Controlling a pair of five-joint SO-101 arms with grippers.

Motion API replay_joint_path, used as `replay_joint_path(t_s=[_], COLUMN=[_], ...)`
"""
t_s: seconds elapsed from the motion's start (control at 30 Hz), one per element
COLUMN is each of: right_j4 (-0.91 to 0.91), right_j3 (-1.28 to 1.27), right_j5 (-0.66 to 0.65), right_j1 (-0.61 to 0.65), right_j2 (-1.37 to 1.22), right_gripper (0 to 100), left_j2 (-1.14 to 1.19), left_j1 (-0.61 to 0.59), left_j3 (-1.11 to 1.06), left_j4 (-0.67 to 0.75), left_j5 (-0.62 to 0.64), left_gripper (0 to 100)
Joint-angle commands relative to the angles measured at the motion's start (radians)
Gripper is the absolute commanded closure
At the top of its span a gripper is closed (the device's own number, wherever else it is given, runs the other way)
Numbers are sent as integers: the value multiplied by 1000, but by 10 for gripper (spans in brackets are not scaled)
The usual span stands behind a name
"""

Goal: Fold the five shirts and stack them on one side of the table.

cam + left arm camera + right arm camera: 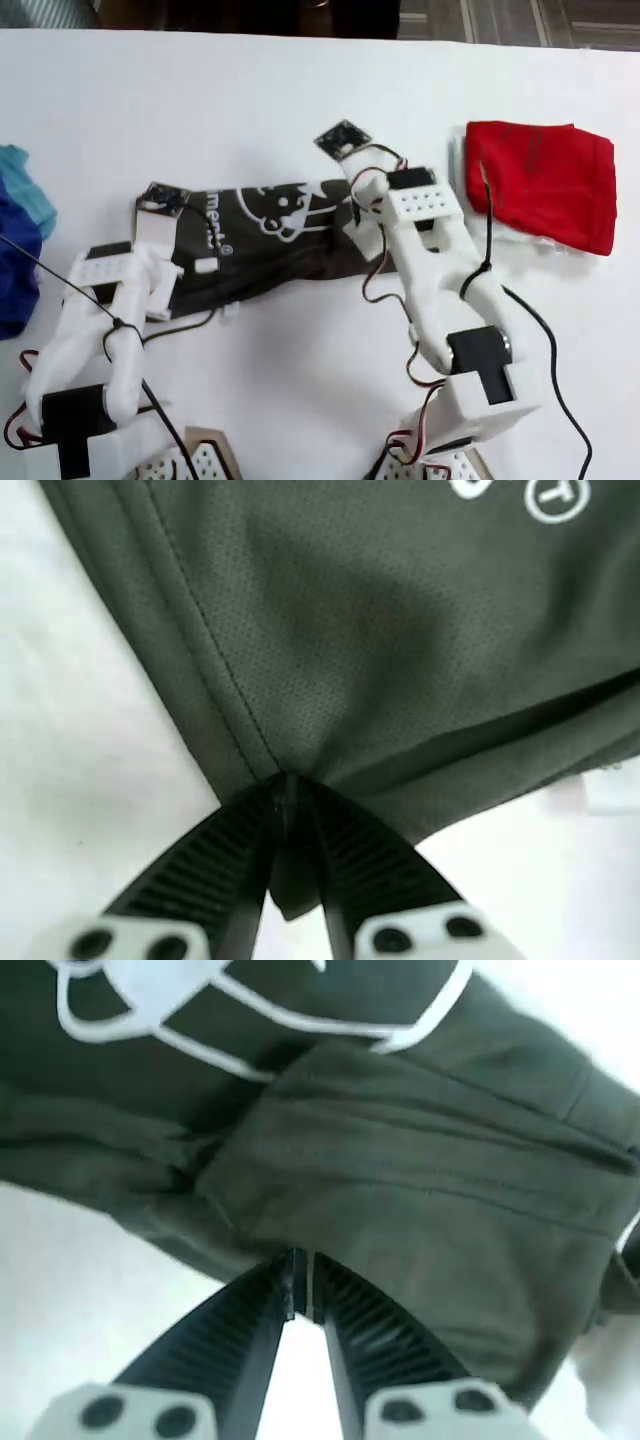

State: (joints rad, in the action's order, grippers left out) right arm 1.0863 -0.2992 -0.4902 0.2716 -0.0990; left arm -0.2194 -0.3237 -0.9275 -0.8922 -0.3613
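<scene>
The left end effector [288, 785] clenches and the right end effector [298, 1265] hovers over the dark grey mesh shirt with white print [262, 245] mid-counter [300, 100], with a folded red fabric shirt [540, 185] near the right edge.

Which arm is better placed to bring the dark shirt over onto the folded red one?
Probably right. The right hand hovers over the dark shirt, towards the end nearest the red shirt; the left hand grips the far end, with much of the shirt between.
</scene>
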Motion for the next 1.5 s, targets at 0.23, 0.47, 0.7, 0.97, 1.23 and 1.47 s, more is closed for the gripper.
replay_joint_path(t_s=[0.23,0.47,0.7,0.97,1.23,1.47], right_j4=[-38,-127,-134,-39,93,-54], right_j3=[-25,-192,-150,-146,-356,-842], right_j5=[63,58,63,60,55,-77], right_j1=[18,53,36,-51,-153,-165], right_j2=[-8,-2,91,392,740,1023], right_gripper=[978,978,978,978,978,978], left_j2=[-6,-6,-6,-6,-14,-14], left_j1=[-3,-3,-3,-3,-2,-5], left_j3=[1,1,-1,-1,10,236], left_j4=[28,28,28,28,28,-158], left_j5=[-8,-8,-5,-3,0,103], left_gripper=[973,973,973,973,973,960])
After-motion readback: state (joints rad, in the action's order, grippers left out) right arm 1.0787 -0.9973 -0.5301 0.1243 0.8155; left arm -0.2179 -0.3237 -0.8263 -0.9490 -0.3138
